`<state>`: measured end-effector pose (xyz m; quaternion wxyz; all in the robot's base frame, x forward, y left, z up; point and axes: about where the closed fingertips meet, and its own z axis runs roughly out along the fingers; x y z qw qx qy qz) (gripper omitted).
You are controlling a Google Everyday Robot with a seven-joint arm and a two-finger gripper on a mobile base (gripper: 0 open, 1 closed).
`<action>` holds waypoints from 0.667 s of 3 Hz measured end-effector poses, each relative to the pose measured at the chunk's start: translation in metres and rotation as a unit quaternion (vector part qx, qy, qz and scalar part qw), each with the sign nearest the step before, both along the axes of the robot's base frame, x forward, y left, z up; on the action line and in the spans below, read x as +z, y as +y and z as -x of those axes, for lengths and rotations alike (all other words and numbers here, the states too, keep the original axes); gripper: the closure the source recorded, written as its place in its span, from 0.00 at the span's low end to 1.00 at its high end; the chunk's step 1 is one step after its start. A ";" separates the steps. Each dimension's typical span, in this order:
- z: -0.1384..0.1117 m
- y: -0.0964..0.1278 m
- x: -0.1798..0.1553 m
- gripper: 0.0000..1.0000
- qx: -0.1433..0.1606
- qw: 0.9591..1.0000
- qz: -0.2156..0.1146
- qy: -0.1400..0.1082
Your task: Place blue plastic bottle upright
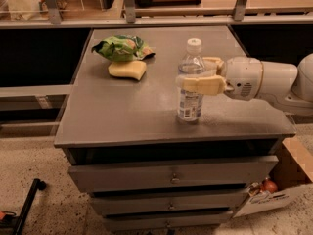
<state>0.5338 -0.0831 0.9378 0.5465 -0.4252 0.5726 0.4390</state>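
The blue plastic bottle (190, 89) is a small clear bottle with a white cap and a pale label. It stands upright on the grey cabinet top (127, 111), right of centre, with its base on or just above the surface. My gripper (194, 73) reaches in from the right on a white arm (259, 80). Its cream fingers (205, 85) are opening around the bottle's upper body, one in front and one behind.
A green snack bag (122, 47) and a yellow sponge (127, 70) lie at the back left of the cabinet top. Drawers (171, 177) sit below the front edge. A cardboard box (288, 180) stands on the floor at the right. A shelf rail (146, 21) runs behind.
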 end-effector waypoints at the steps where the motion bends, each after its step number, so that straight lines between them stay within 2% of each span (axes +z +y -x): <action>1: 0.002 0.001 -0.009 0.59 0.002 1.000 -0.004 0.000; 2: 0.002 -0.001 -0.012 0.36 0.001 1.000 -0.014 -0.002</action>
